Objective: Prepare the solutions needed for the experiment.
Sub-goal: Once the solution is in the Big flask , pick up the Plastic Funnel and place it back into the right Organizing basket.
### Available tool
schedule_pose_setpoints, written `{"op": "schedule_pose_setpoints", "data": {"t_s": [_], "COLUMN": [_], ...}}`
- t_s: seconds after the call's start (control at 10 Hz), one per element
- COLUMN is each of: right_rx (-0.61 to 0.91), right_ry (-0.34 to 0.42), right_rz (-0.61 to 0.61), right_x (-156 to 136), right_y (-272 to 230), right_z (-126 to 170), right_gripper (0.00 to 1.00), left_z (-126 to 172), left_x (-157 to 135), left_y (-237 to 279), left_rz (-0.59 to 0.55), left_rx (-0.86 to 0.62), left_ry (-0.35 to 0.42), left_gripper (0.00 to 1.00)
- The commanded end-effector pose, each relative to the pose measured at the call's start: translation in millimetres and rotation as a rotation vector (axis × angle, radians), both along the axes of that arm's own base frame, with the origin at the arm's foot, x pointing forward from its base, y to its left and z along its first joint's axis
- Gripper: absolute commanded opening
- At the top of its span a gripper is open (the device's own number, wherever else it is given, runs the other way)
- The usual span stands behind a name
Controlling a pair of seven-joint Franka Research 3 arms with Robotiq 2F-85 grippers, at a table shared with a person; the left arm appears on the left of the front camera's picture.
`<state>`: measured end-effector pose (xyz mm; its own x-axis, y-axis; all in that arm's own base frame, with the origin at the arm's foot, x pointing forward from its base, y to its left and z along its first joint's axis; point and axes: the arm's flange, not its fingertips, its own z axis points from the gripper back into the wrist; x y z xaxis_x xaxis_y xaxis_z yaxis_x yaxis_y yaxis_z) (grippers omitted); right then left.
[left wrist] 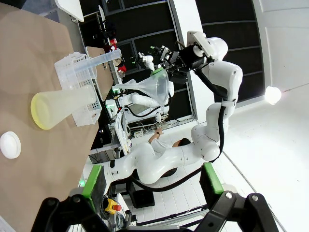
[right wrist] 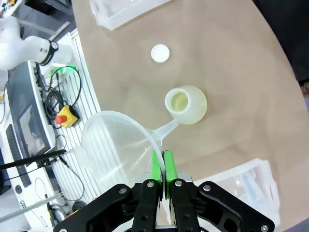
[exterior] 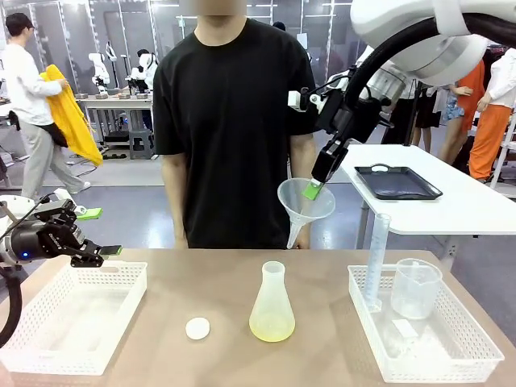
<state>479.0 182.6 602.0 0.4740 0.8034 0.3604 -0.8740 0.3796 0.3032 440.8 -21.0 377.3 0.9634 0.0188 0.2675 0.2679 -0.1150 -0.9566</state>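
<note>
My right gripper (exterior: pixel 313 190) pinches the funnel (exterior: pixel 305 205) by its rim, raised above the table near the flask (exterior: pixel 272 306) — shallow yellow-green liquid (exterior: pixel 272 329) inside — while my left gripper (exterior: pixel 99 232) gapes wide, empty.

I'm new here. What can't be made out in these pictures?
- Front view: hands of the person, mostly hidden behind the brown table and the clear plastic funnel.
- Front view: markings on the tall clear measuring cylinder, too small to read.
- Front view: small white round disc, too small to identify.
- Right wrist view: depth of the pale yellow-green liquid, viewed straight down the frosted conical flask.
</note>
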Motion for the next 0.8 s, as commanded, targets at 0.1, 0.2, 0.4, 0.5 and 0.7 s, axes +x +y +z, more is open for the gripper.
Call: {"op": "schedule_pose_setpoints", "data": {"t_s": [0.1, 0.2, 0.4, 0.5, 0.7], "right_rx": [-0.005, -0.013, -0.026, -0.022, -0.031], "right_ry": [0.085, 0.112, 0.135, 0.148, 0.137], "right_rz": [0.011, -0.008, -0.074, -0.093, -0.151], "right_x": [0, -2, -7, -12, -15], "right_y": [-44, -63, -103, -123, -154], "right_z": [-18, -27, -49, -59, -76], "right_gripper": [0.0, 0.0, 0.0, 0.0, 0.0], "left_z": [3, 3, 3, 3, 3], "left_x": [-1, -1, -1, -1, -1], "left_y": [-1, -1, -1, -1, -1], "left_rz": [0.006, 0.006, 0.006, 0.006, 0.006], "left_rx": [-0.01, -0.01, -0.01, -0.01, -0.01], "left_ry": [-0.004, -0.004, -0.004, -0.004, -0.004], "left_gripper": [1.0, 1.0, 1.0, 1.0, 1.0]}}
